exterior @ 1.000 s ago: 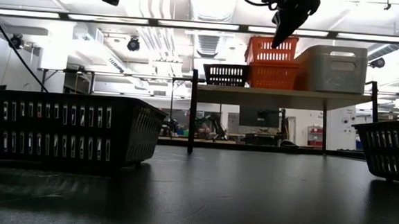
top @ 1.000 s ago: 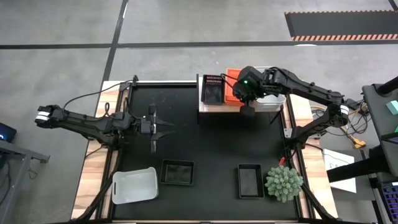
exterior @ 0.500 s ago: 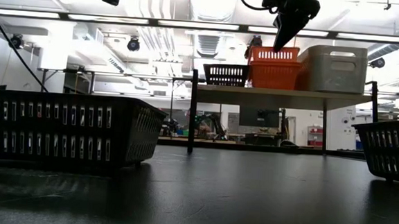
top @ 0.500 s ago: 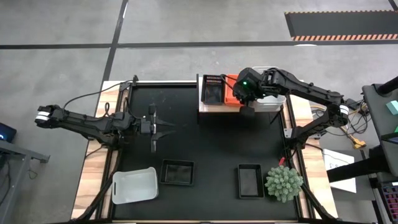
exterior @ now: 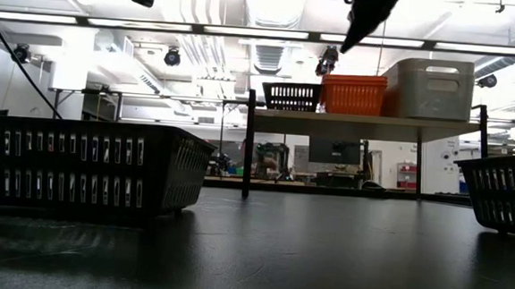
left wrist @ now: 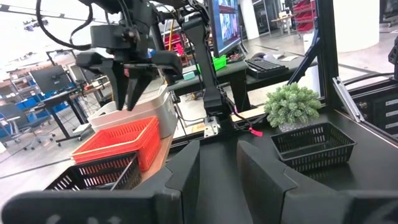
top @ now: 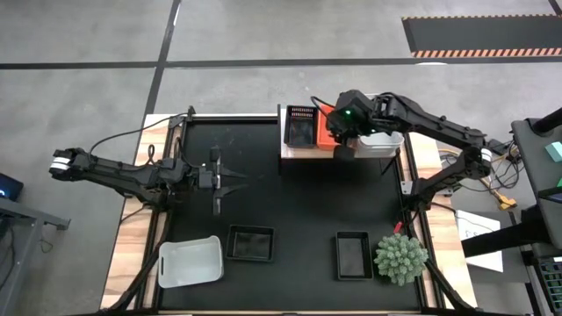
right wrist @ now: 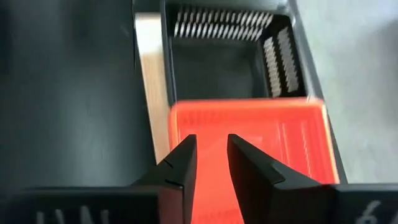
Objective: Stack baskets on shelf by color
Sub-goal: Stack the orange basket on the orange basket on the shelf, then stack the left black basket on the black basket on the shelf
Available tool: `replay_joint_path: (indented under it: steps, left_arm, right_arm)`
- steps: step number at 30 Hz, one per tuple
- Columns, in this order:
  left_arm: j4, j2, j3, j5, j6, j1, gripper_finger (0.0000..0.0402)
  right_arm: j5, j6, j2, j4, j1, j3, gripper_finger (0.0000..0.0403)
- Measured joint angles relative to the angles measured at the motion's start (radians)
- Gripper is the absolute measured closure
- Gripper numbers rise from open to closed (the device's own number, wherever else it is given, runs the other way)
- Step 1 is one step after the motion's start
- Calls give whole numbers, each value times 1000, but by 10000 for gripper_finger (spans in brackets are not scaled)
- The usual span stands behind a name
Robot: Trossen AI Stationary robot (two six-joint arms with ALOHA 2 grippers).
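The two nested red baskets sit on the shelf (top: 299,150) at the table's far edge, between a black basket (top: 300,125) and a white one (top: 384,139). My right pincer (right wrist: 207,163) hangs just above the red ones, fingers slightly parted, holding nothing. My left pincer (top: 219,179) waits mid-table, partly open and empty.

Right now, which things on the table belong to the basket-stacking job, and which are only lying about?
Belong to the job:
- shelf, carrying a black basket, two nested orange baskets and a white basket
- loose white basket
- two loose black baskets

Only lying about:
- green spiky plant
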Motion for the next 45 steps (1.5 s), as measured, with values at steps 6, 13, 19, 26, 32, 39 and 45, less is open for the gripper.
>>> replay_joint_path:
  steps: [6, 13, 19, 26, 32, 39, 45]
  left_arm:
    - [0, 0, 0, 0, 4, 0, 311]
    - [0, 0, 0, -2, 22, 1, 311]
    - [0, 0, 0, -4, 25, 1, 311]
    - [1, 0, -1, -4, 30, 1, 311]
    - [1, 0, -1, -8, 30, 1, 311]
    - [40, 4, -1, -8, 23, 1, 311]
    - [52, 43, 2, -8, -4, 1, 311]
  right_arm:
    - [-84, -41, 74, 86, 3, -2, 364]
    - [-78, -53, 181, 68, 2, 12, 389]
    - [-74, -47, 216, -21, 2, 60, 394]
    - [-76, -38, 215, -24, 12, 112, 394]
    - [-111, -15, 199, -34, 51, 152, 394]
    - [-128, 60, 138, -38, 197, 134, 394]
    - [-129, 115, 112, -33, 371, 90, 394]
